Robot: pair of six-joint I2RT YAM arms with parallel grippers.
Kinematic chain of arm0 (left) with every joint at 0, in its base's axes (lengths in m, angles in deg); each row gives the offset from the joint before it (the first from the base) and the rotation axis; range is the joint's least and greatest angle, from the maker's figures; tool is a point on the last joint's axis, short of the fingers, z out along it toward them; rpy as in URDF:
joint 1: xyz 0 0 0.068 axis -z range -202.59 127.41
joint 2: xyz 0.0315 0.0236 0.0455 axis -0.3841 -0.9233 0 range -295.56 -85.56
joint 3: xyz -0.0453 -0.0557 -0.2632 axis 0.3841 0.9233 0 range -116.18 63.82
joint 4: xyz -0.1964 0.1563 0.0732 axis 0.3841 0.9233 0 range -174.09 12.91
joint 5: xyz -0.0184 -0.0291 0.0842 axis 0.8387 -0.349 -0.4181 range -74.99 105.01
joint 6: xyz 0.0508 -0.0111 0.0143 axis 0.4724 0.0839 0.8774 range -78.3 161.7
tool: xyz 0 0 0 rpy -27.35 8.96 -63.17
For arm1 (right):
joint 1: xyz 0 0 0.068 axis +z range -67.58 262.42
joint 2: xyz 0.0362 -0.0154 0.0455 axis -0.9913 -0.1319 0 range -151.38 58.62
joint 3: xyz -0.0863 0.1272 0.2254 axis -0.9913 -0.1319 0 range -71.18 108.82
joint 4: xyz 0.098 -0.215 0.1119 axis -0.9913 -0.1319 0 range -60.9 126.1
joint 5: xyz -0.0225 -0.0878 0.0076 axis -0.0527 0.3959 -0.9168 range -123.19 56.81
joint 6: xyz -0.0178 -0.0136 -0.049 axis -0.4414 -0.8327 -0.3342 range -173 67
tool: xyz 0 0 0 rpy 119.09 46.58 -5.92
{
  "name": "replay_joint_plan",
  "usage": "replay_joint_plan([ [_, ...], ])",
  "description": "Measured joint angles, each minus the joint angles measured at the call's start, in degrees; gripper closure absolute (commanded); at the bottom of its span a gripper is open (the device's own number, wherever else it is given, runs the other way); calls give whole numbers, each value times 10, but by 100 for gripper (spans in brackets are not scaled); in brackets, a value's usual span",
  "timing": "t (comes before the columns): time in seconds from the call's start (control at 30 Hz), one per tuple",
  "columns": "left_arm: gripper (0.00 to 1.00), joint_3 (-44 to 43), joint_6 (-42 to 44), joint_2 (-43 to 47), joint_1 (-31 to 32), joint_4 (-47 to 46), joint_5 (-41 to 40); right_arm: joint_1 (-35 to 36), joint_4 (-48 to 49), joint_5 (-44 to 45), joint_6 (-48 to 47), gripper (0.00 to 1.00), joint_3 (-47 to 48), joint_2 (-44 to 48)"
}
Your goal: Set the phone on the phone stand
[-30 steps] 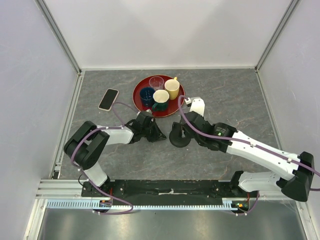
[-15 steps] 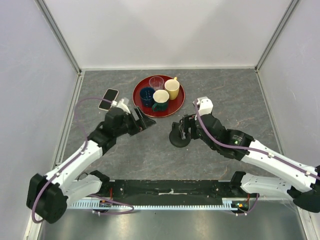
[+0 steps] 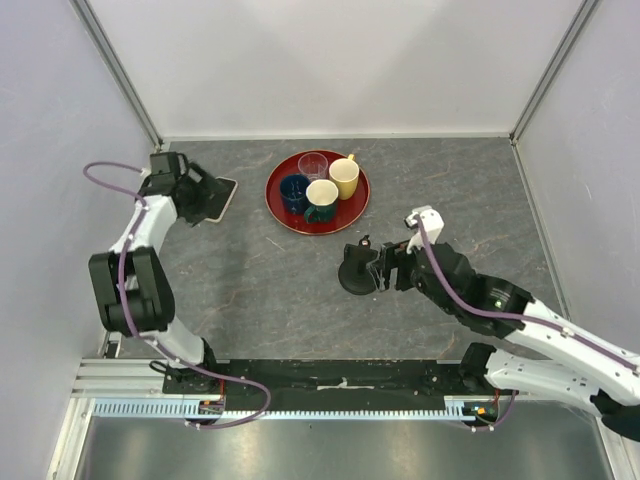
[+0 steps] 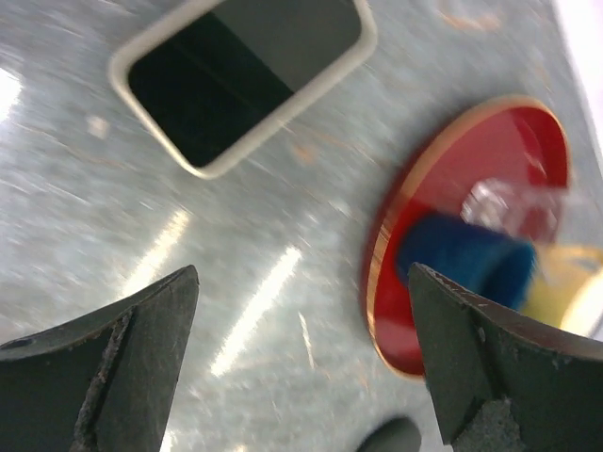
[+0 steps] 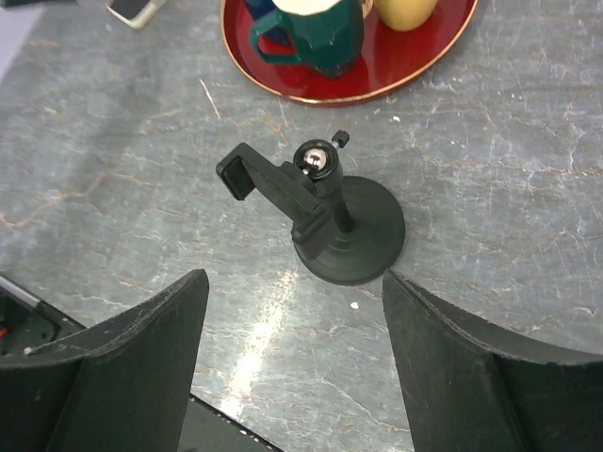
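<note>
**Top view.** The left hand point(image 3: 205, 196) hangs over the phone point(image 3: 229, 195), which lies flat on the table point(image 3: 250, 300). Only the phone's far edge shows past the fingertips, and contact cannot be told from here. Beyond the phone, further out from that hand, sits a red tray point(image 3: 276, 208) of cups. The right hand point(image 3: 383, 268) points at the phone stand point(image 3: 356, 276), which stands just ahead of its fingertips. The phone lies well apart from the stand.

**Left wrist view.** The picture is blurred. The left hand's jaws stand wide apart with nothing between them. The phone lies screen up ahead of the fingers, off toward the finger at the left of the view and clear of both. Ahead on the other side is the tray, holding a blue cup point(image 4: 466, 268), a clear glass point(image 4: 509, 200) and a yellow cup point(image 4: 568, 282).

**Right wrist view.** The right hand is open and empty. The stand is upright on its round base, ahead of the gap between the fingers, not inside it. Its cradle is tilted toward the left of the view. Further ahead, a green mug point(image 5: 316, 33) sits on the tray.
</note>
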Motion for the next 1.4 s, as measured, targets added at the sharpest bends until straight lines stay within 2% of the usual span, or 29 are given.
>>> replay_joint_plan([
  [0.07,1,-5,-4,-55,-43,-20,2,0,1,-3,0,19,-5,26],
  [0.17,1,-41,-3,-128,-71,-26,-12,0,1,-12,2,19,-12,70],
  [0.37,0,-287,50,-322,-75,2,-26,0,-19,-16,4,17,-14,143],
  [0.5,0,-377,78,-384,-80,37,-21,0,-38,-10,4,17,-14,168],
  [0.73,2,-494,88,-480,-96,112,41,0,-58,-9,3,17,-14,171],
  [0.93,3,-488,89,-477,-99,139,69,0,-58,-12,3,17,-14,162],
  [1.1,0,-388,89,-418,-93,123,83,0,-53,-17,2,17,-14,155],
  [1.17,0,-335,89,-381,-83,123,79,0,-48,-20,3,17,-14,153],
  [1.4,0,-282,92,-339,-35,133,21,0,-41,-34,3,17,-14,150],
])
